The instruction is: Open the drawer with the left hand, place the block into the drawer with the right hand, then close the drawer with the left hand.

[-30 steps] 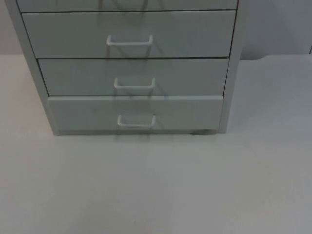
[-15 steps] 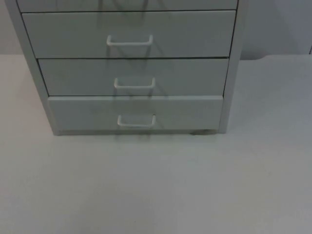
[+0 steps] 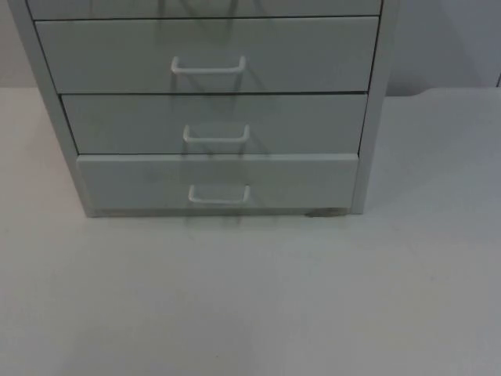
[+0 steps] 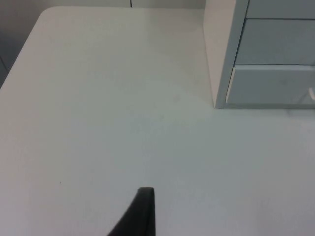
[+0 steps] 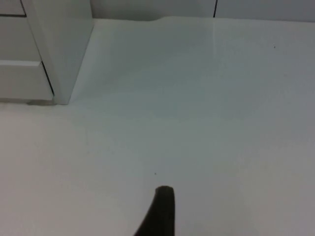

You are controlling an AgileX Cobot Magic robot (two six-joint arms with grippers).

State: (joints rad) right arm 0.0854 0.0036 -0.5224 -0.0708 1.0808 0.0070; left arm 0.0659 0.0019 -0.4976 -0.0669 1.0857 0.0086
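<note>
On the white table [image 3: 250, 298], a grey drawer cabinet [image 3: 211, 110] stands shut.

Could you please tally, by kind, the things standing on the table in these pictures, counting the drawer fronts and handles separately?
Drawer cabinets: 1, the grey cabinet
Full drawer fronts: 3, upper, middle, bottom; the edge of a fourth sits above
Handles: 3, white, one per drawer
Blocks: 0
Total: 7
</note>
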